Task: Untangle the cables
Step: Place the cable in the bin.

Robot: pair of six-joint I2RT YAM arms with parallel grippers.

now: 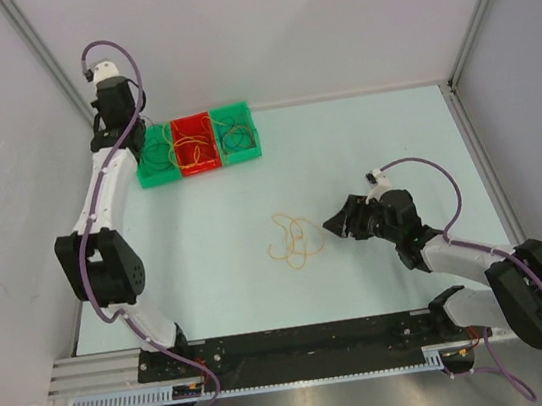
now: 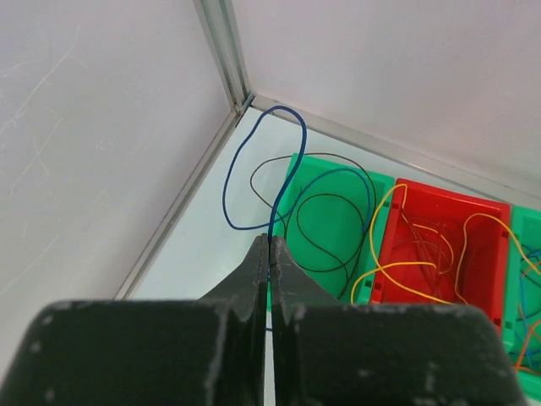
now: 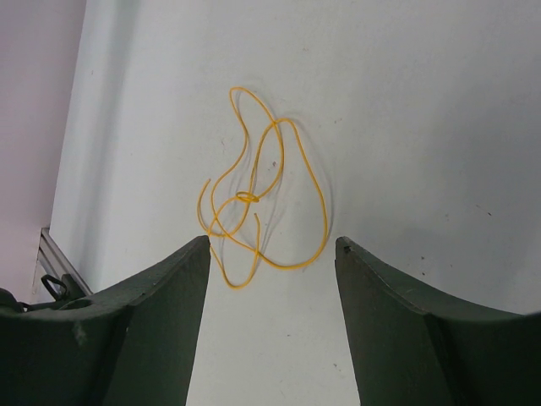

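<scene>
Blue cable (image 2: 283,107), we see, is clamped in the left tool (image 2: 269,254); the right tool (image 3: 272,244) gapes wide near the yellow cables (image 3: 247,196), touching nothing.

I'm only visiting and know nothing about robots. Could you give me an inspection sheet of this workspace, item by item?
Surface: pale blue-green table, flat.
Job's things: yellow tangle lies loose mid-table; blue wire is held up by the left gripper; more wires lie in the red bin and the right green bin.
Clutter: nothing seen.
Grippers: left gripper is shut on the blue wire; right gripper is open, facing the yellow tangle but not touching it.
Cables: thick purple-grey arm cables run along both arms.
Surroundings: white walls and metal frame posts.
</scene>
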